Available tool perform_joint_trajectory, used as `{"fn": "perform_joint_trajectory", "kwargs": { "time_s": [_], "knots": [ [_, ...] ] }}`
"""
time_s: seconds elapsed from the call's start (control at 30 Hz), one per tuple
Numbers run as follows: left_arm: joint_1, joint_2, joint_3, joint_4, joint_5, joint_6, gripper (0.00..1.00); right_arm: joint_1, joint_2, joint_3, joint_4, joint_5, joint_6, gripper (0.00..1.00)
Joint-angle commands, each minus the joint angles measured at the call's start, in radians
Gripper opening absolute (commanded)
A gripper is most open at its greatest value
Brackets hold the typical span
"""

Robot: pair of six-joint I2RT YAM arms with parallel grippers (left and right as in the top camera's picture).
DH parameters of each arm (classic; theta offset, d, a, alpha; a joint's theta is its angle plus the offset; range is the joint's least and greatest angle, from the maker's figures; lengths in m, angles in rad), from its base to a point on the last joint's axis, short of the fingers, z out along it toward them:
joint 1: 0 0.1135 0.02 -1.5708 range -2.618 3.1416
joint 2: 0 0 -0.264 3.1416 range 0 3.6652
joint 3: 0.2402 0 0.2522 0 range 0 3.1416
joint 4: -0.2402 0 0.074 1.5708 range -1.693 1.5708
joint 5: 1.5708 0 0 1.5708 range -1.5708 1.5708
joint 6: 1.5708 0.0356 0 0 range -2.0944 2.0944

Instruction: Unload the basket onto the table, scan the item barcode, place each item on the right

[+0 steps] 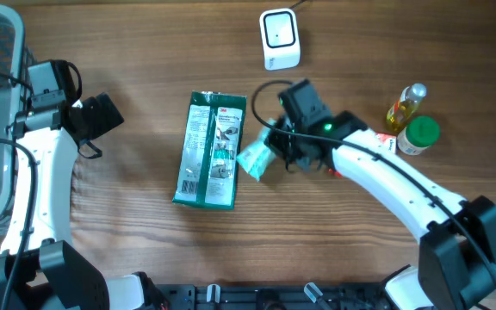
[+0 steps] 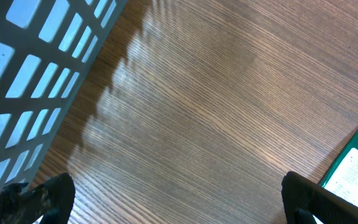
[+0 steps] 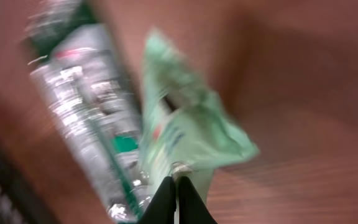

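- The right gripper (image 3: pixel 176 194) has its jaws pinched tight together on the lower edge of a small light-green pouch (image 3: pixel 188 127). The right wrist view is blurred, so the print on the pouch cannot be read.
- In the overhead view the pouch (image 1: pixel 254 159) sits at the gripper's tip, just right of centre, beside the right edge of a larger green package (image 1: pixel 211 148) lying flat on the table (image 1: pixel 145 250).
- The barcode scanner (image 1: pixel 280 39) stands at upper centre, well apart from the pouch.
- The right arm reaches in from the lower right, bent toward the centre.
- The left gripper (image 2: pixel 179 202) has its jaws spread wide, with nothing between them but bare wood.
- It hangs at the left of the overhead frame, near a grey basket (image 2: pixel 36 68).
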State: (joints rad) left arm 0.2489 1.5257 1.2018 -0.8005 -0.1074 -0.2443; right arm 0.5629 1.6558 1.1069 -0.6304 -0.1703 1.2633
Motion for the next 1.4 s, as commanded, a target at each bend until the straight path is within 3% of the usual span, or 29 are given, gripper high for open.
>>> {"fn": "perform_joint_trajectory", "kwargs": {
  "time_s": [0.0, 0.07, 0.17, 0.27, 0.3, 0.33, 0.4, 0.47, 0.63, 1.37],
  "knots": [
    [0.005, -0.007, 0.009, 0.003, -0.003, 0.013, 1.00, 0.023, 0.009, -0.083, -0.008, 0.052, 0.412, 0.15],
    [0.005, -0.007, 0.009, 0.003, -0.003, 0.013, 1.00, 0.022, 0.009, -0.085, -0.002, 0.074, 0.310, 0.33],
    [0.005, -0.007, 0.009, 0.003, -0.003, 0.013, 1.00, 0.010, -0.007, -0.073, 0.030, 0.118, 0.122, 0.41],
    [0.005, -0.007, 0.009, 0.003, -0.003, 0.013, 1.00, -0.034, -0.053, -0.036, 0.094, 0.089, -0.271, 0.48],
    [0.005, -0.007, 0.009, 0.003, -0.003, 0.013, 1.00, -0.051, -0.080, -0.031, 0.134, 0.037, -0.508, 0.48],
    [0.005, -0.007, 0.009, 0.003, -0.003, 0.013, 1.00, -0.060, -0.097, -0.031, 0.142, 0.005, -0.650, 0.57],
    [0.005, -0.007, 0.009, 0.003, -0.003, 0.013, 1.00, -0.072, -0.122, -0.031, 0.098, -0.010, -0.803, 0.80],
    [0.005, -0.007, 0.009, 0.003, -0.003, 0.013, 1.00, -0.079, -0.122, -0.032, 0.033, -0.005, -0.919, 0.81],
    [0.005, -0.007, 0.009, 0.003, -0.003, 0.013, 1.00, -0.081, -0.101, -0.035, -0.062, 0.108, -0.949, 0.84],
    [0.005, -0.007, 0.009, 0.003, -0.003, 0.013, 1.00, -0.081, -0.101, -0.035, -0.043, 0.108, -0.948, 0.87]
  ]
}}
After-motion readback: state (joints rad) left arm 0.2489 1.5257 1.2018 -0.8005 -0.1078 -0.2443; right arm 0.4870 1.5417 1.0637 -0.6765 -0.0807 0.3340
